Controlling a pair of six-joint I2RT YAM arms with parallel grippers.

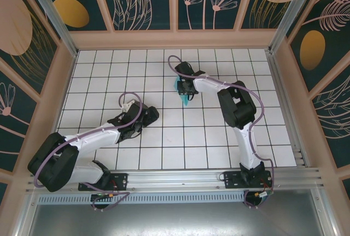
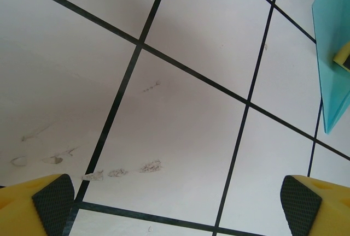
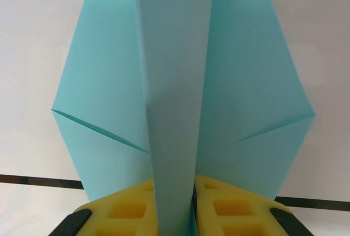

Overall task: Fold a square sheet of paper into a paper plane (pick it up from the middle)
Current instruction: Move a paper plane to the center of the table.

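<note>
This is looking like a robotics lab test cell: a left arm and a right arm are sitting bolted to an aluminium rail at the near edge of a white, black-gridded table. Wood-framed wall panels painted with leaves and flowers are enclosing it.

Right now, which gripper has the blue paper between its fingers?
The right gripper: the plane's ridge sits between its yellow fingers. The left gripper stands wide open over bare tiles.
</note>
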